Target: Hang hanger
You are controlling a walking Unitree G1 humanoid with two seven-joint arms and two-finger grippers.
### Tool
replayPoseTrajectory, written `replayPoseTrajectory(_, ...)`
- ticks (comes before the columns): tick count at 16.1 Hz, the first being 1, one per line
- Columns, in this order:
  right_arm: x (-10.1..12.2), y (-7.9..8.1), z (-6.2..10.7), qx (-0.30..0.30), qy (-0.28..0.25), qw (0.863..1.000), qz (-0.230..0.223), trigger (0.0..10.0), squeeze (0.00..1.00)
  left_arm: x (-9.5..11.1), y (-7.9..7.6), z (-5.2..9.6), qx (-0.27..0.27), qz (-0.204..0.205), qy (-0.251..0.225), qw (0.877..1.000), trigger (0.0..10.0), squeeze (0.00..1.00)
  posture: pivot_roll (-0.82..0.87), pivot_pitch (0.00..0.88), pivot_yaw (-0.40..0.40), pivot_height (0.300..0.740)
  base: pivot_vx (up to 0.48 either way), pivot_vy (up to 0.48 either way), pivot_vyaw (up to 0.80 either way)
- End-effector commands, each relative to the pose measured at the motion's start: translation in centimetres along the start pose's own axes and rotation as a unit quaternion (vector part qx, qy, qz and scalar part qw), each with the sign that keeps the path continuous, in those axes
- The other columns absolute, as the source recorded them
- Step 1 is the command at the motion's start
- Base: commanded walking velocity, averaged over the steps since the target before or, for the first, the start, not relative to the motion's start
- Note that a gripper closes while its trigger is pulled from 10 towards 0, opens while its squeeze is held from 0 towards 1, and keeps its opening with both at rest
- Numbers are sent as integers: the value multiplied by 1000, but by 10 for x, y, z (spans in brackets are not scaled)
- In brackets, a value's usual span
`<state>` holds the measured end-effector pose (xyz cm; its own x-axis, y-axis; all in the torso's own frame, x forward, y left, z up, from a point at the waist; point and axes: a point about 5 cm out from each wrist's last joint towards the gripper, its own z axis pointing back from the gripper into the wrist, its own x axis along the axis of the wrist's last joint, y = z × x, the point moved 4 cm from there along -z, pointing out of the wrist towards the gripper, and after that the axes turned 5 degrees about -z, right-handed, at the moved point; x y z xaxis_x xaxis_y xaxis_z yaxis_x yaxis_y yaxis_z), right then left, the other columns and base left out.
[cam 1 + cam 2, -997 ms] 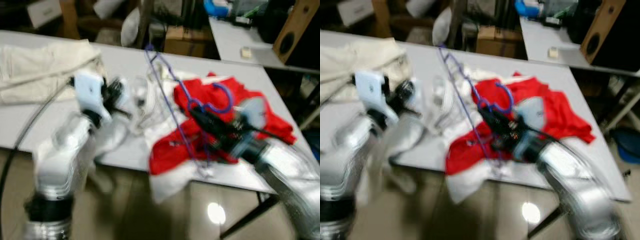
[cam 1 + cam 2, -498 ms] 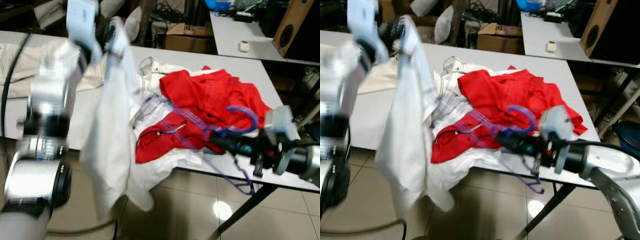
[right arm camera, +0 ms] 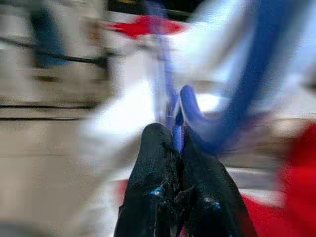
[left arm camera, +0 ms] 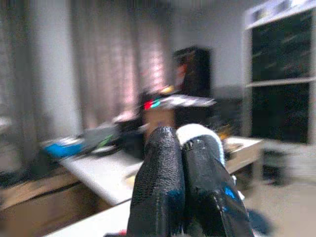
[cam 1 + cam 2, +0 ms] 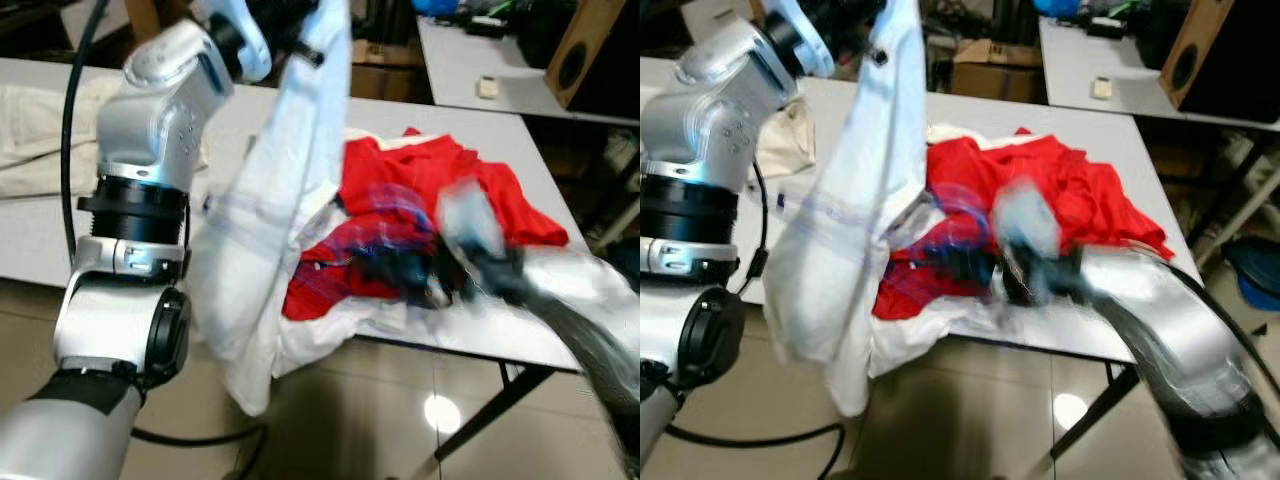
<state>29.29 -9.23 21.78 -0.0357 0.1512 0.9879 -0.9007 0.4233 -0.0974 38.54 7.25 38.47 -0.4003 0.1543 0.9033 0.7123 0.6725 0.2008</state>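
My left gripper is raised high above the table's near side, shut on the top of a white garment that hangs down past the table edge. A scrap of white cloth shows between its pads in the left wrist view. My right gripper, blurred by motion, hovers low over a red garment and is shut on a blue hanger. The hanger's thin wire reaches left against the hanging white cloth.
The grey table also carries a beige cloth at far left. A second table, a wooden speaker and a cardboard box stand behind. Glossy tiled floor lies below the front edge.
My left arm has lifted the white garment higher and further right. My right arm has swung left with the hanger, further over the red garment.
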Motion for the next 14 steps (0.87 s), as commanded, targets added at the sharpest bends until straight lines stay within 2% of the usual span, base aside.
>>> replayPoseTrajectory(1, 5, -31, 6, -84, 1, 996, 24, 10000, 0, 36, -4, -1, -21, 1, -53, 998, 10000, 0, -66, 0, 4, 740, 0, 0, 0)
replayPoseTrajectory(2, 17, -50, 11, -127, -11, 991, 42, 10000, 0, 47, -4, 1, -29, 6, -73, 997, 10000, 0, -65, 0, 2, 740, 0, 0, 0)
replayPoseTrajectory(3, 25, -63, 15, -156, -20, 986, 54, 10000, 0, 55, -5, 2, -36, 9, -87, 996, 10000, 0, -65, 0, 2, 740, 0, 0, 0)
replayPoseTrajectory(4, 72, -105, 38, -253, -76, 958, 107, 10000, 0, 79, -3, 7, -47, 15, -132, 990, 10000, 0, -66, 0, 2, 740, 0, 0, 0)
replayPoseTrajectory(5, 94, -118, 49, -285, -103, 944, 127, 10000, 0, 88, -2, 9, -48, 20, -150, 987, 10000, 0, -66, 0, 2, 740, 0, 0, 0)
replayPoseTrajectory(6, 140, -142, 78, -357, -151, 904, 180, 10000, 0, 107, 6, 15, -35, 26, -192, 980, 10000, 0, -73, 0, 7, 740, 0, 0, 0)
replayPoseTrajectory(7, 173, -152, 98, -398, -177, 870, 232, 10000, 0, 123, 16, 22, -13, 28, -228, 973, 10000, 0, -72, 0, 6, 740, 0, 0, 0)
replayPoseTrajectory(8, 181, -155, 102, -403, -180, 862, 249, 10000, 0, 129, 23, 25, 2, 31, -241, 970, 10000, 0, -72, 0, 3, 740, 0, 0, 0)
replayPoseTrajectory(9, 179, -158, 101, -395, -173, 866, 251, 10000, 0, 130, 28, 28, 18, 35, -247, 968, 10000, 0, -71, 0, 0, 740, 0, 0, 0)
replayPoseTrajectory(10, 162, -160, 92, -365, -143, 887, 244, 10000, 0, 123, 35, 28, 41, 35, -228, 972, 10000, 0, -70, 0, -3, 740, 0, 0, 0)
replayPoseTrajectory(11, 123, -157, 75, -306, -92, 921, 223, 10000, 0, 93, 40, 20, 73, 19, -164, 984, 10000, 0, -67, 0, -7, 740, 0, 0, 0)
replayPoseTrajectory(12, 82, -151, 62, -256, -47, 946, 193, 10000, 0, 55, 40, 11, 99, 0, -95, 991, 10000, 0, -66, 0, -8, 740, 0, 0, 0)
replayPoseTrajectory(14, 35, -142, 53, -213, -8, 963, 166, 10000, 0, -1, 33, 3, 124, -12, -18, 992, 10000, 0, -63, 0, -11, 740, 0, 0, 0)
